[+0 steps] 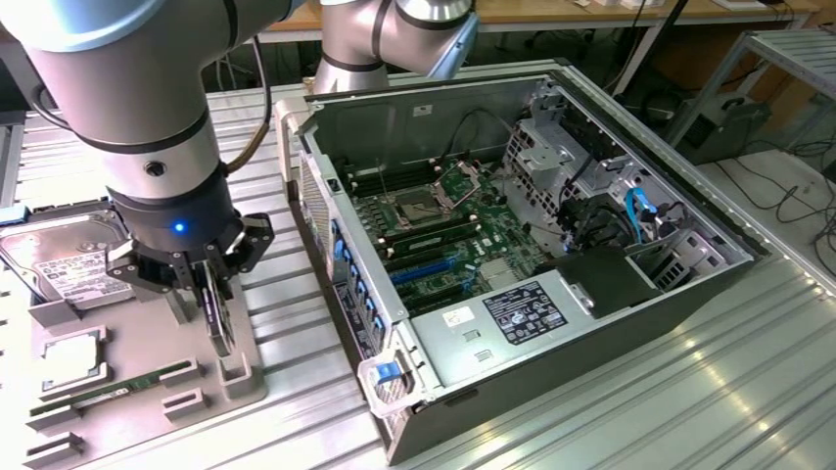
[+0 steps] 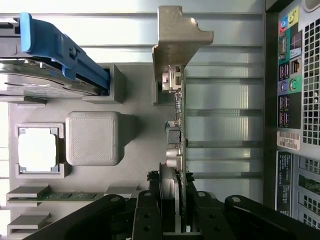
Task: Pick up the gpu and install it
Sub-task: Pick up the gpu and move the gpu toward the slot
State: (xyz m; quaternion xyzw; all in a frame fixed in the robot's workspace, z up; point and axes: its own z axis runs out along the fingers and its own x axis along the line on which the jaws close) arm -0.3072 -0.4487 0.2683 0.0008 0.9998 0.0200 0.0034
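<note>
Wrist view pretty much tells the story: the fingers (image 2: 148,220) sit one on each side of the gpu (image 2: 181,125), closed in narrow on it, so I'd call that a grip on the card, not a hover. The gpu stands on edge, and its silver bracket (image 2: 176,45) end hangs clear of the blocks of the grey holder tray (image 2: 132,165). In the exterior view the arm (image 1: 157,147) comes straight down over that tray at the exterior view's left. The card's lower edge looks to be above the tray's slot, so it's lifted, not seated. A hard drive (image 1: 59,259) and a memory stick (image 1: 124,390) lie in their own spots on the same tray. The open computer case (image 1: 523,245) sits just beside the tray on the tabletop (image 1: 731,392), board facing up. My read: this is the pick-up step, install not started. Getting the card out cleanly called for a straight pull along the slot with no twisting, since it's thin and the holder blocks hugged it.
</note>
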